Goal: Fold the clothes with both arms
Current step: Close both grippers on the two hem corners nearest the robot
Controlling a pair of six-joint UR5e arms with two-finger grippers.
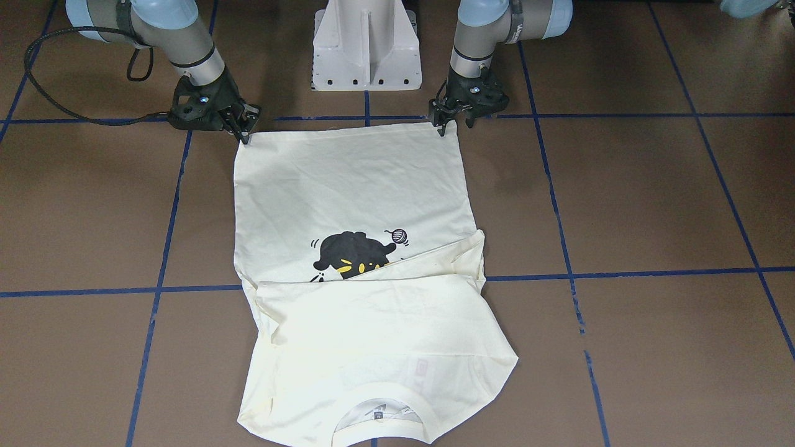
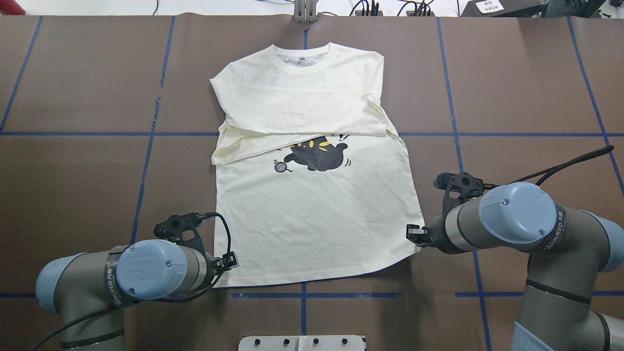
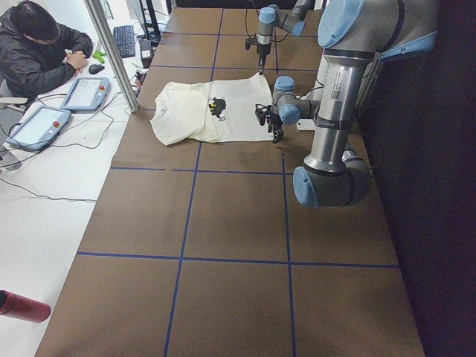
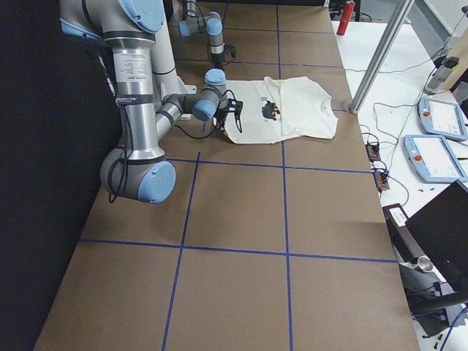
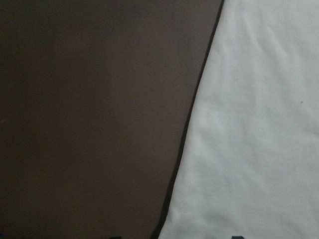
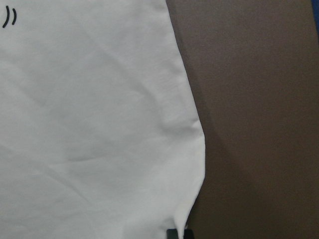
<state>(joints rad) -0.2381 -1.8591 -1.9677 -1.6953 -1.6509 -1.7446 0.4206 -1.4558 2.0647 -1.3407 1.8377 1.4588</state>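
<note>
The cream-white T-shirt point(image 2: 317, 209) lies flat, print up, collar far from me and hem near me. Its sleeves are folded across the chest and cover part of the print. The black cat point(image 2: 317, 156) and yarn ball point(image 2: 280, 167) show partly. My left gripper point(image 2: 231, 261) is low at the hem's left corner; its fingertips look apart, astride the shirt edge point(image 5: 259, 124). My right gripper point(image 2: 414, 233) is low at the hem's right corner point(image 6: 192, 209), fingertips together on the cloth. In the front view the left gripper point(image 1: 452, 127) and the right gripper point(image 1: 244, 135) touch the two hem corners of the shirt point(image 1: 348, 180).
The white pedestal base point(image 1: 366, 46) stands between the arms. A black cable point(image 1: 56, 105) loops in the air by the right arm. Blue tape lines point(image 2: 146, 161) cross the brown table. An operator point(image 3: 37, 44) sits beyond the far edge with tablets point(image 3: 85, 93).
</note>
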